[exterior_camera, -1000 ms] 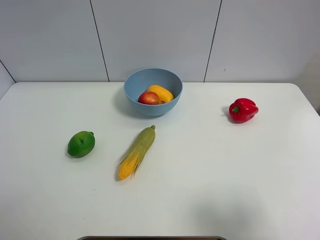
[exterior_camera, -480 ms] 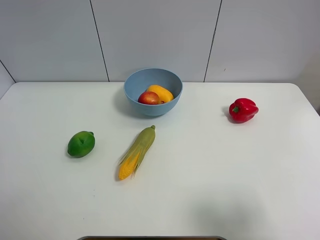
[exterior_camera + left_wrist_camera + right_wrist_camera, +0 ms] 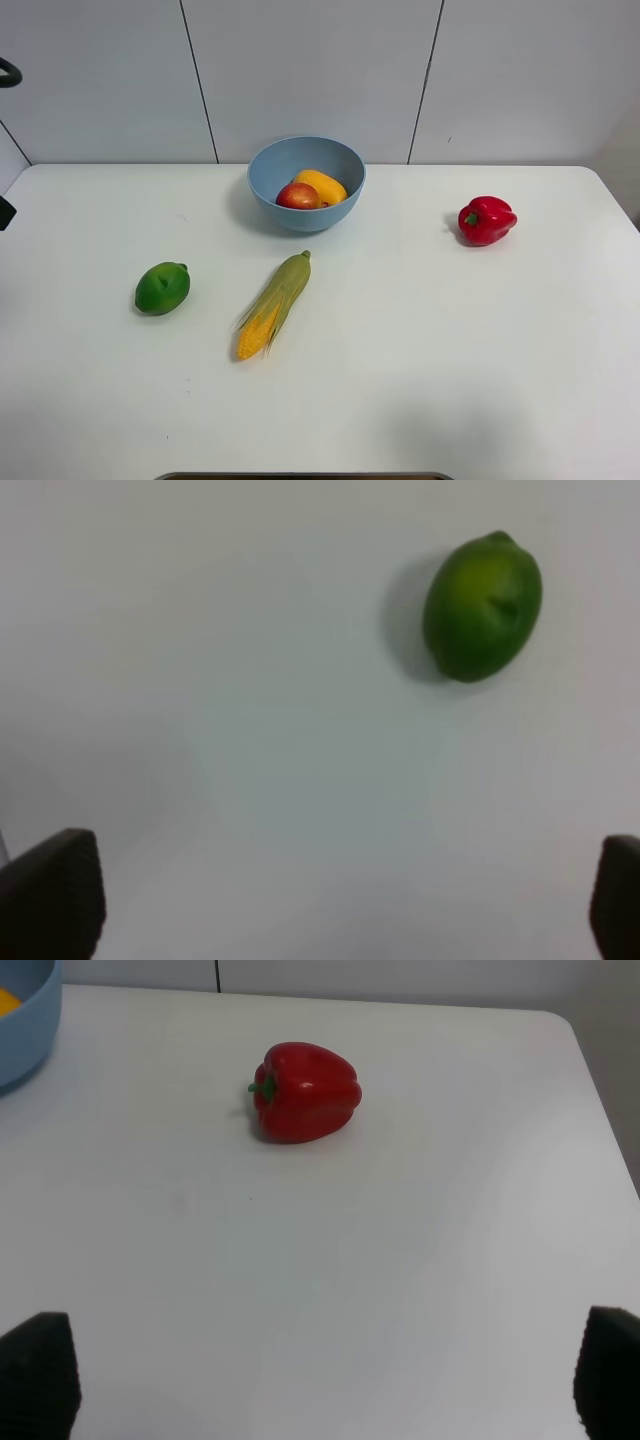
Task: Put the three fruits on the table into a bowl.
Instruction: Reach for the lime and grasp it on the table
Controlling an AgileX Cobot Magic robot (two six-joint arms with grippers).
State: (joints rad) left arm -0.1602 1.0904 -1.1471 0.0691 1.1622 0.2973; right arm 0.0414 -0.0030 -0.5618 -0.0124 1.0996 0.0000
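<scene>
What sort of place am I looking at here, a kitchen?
Probably a lab test bench, not a kitchen: a plain white table against plain panelled walls, with a lime, corn cob and bell pepper spaced apart near a light-blue bowl.

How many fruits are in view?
3: mango and apple in the bowl, lime on the table left of the corn cob. The bowl's wall might hide more.

Glossy bowl (image 3: 306, 183), smooth matt white table (image 3: 450, 330)
</scene>
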